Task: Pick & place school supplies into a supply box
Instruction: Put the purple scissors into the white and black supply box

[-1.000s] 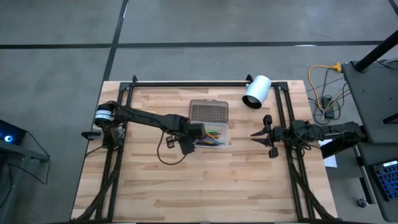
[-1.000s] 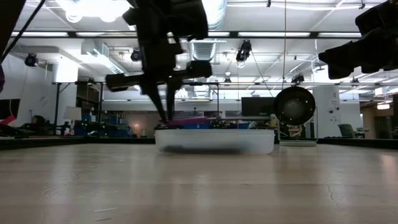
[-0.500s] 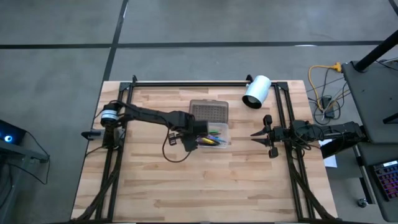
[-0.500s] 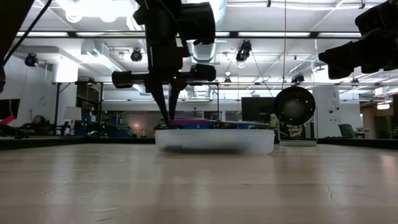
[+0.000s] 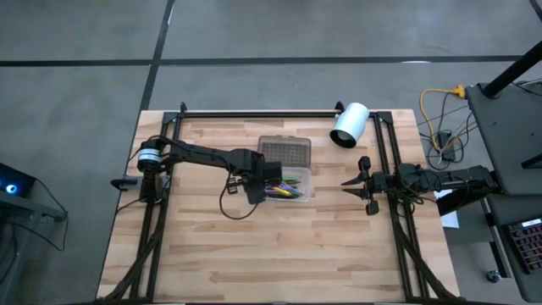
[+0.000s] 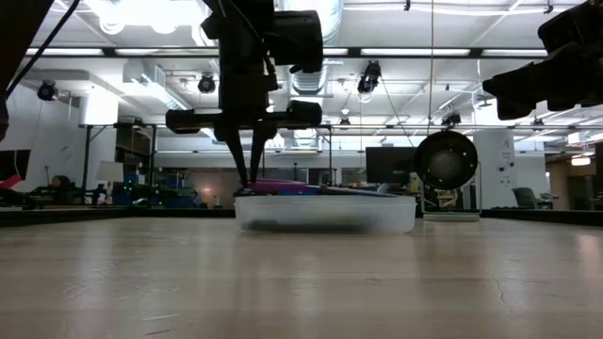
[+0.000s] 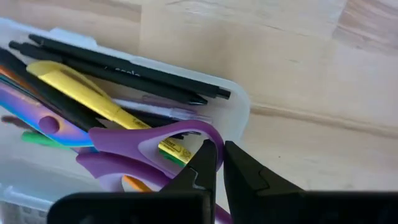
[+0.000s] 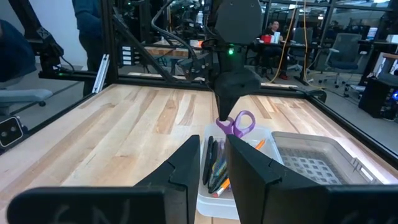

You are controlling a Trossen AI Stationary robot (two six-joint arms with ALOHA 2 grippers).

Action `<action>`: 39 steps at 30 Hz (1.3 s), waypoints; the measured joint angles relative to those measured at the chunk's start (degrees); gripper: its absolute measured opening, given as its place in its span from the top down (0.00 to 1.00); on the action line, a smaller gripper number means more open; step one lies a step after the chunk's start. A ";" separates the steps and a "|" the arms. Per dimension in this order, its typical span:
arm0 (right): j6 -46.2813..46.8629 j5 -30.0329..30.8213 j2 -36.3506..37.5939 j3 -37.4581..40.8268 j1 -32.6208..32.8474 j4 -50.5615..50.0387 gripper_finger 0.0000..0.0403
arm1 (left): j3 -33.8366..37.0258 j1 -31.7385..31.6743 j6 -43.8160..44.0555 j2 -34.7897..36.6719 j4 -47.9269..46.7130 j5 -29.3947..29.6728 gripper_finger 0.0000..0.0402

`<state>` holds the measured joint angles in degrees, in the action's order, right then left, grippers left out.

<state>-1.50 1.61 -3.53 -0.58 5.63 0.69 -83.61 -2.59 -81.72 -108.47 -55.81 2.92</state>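
The clear supply box (image 5: 300,194) sits mid-table with its dotted grey lid (image 5: 284,152) lying open on its far side. Black pens (image 7: 124,65), a yellow pen (image 7: 93,93) and other coloured ones lie inside. The purple-handled scissors (image 7: 143,140) rest on top of them, with the handle loops at the box's left end (image 8: 236,123). My left gripper (image 5: 261,185) points down over that end (image 6: 249,181) and is shut on the scissors. My right gripper (image 5: 345,182) waits to the right of the box, narrowly open (image 8: 213,146). My left gripper (image 7: 217,149) pinches the outer end of one purple handle loop (image 7: 210,138) between its two fingers, coming from above and pointing down. The scissors lie nearly level along the box (image 6: 311,189), resting on the pens inside.
A white cylinder (image 5: 349,124) lies on its side near the far right of the table (image 6: 445,160). Dark frame rails (image 5: 385,152) run along both table sides. Bare wood stretches across the near half of the table (image 5: 271,254). People and desks show in the room beyond.
My left gripper has shifted slightly toward the far edge over the box's left end. The scissors it holds lie nearly level along the box. The right arm has kept still.
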 joint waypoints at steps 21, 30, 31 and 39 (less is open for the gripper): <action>0.00 0.00 0.00 0.00 0.00 0.00 0.83 | 0.02 -0.11 -12.34 -0.22 1.64 0.00 1.00; 0.00 -0.01 0.00 0.01 0.00 0.00 0.83 | 0.09 -0.81 -12.32 -1.01 2.91 1.23 0.99; 0.00 0.00 0.00 0.01 -0.01 0.00 0.83 | 0.10 -0.89 -12.32 -1.01 3.29 1.29 0.98; 0.00 -0.02 0.00 0.00 0.00 0.00 0.83 | 0.09 -0.94 -11.41 -1.51 5.70 1.82 0.95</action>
<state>-1.50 1.59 -3.53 -0.58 5.63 0.69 -83.53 -3.53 -93.13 -109.97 -50.11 4.73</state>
